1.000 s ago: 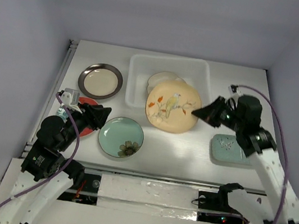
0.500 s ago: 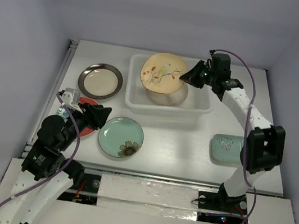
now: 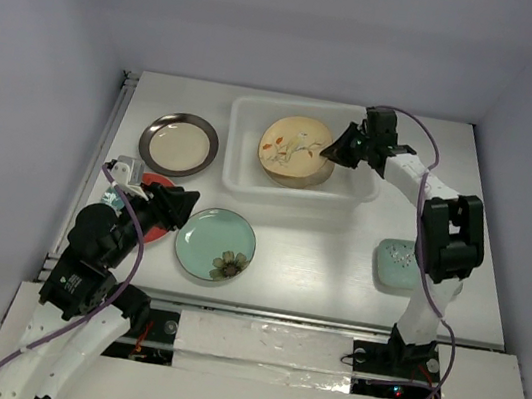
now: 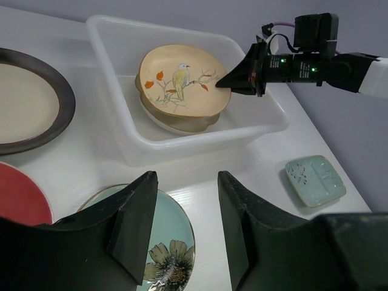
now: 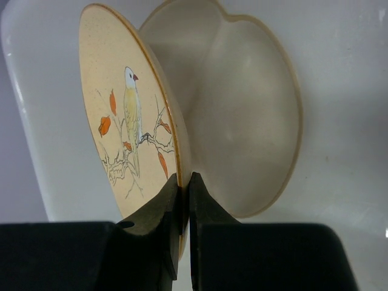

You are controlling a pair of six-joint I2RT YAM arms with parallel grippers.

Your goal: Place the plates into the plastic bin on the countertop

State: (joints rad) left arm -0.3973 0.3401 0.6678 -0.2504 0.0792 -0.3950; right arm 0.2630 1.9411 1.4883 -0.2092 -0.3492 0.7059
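Note:
My right gripper (image 3: 338,151) (image 5: 184,177) is shut on the rim of the tan bird plate (image 3: 297,146) (image 5: 130,130) (image 4: 182,80) and holds it inside the plastic bin (image 3: 244,161) (image 4: 115,109), just over the cream divided plate (image 5: 242,109) (image 4: 182,124). My left gripper (image 3: 176,208) (image 4: 185,212) is open and empty above the teal flower plate (image 3: 215,243) (image 4: 167,254). The dark-rimmed cream plate (image 3: 180,143) (image 4: 24,103) and the red-and-teal plate (image 3: 154,182) (image 4: 18,200) lie at the left. The pale green rectangular plate (image 3: 395,264) (image 4: 316,180) lies at the right.
The countertop (image 3: 317,258) is enclosed by pale lavender walls (image 3: 53,75). My right arm (image 3: 439,227) reaches from the near edge over the right side to the bin. A metal rail (image 3: 106,134) runs along the table's left edge.
My right gripper has carried the bird plate from in front of the bin up over it and down into it, onto the cream plate. My left arm has not moved.

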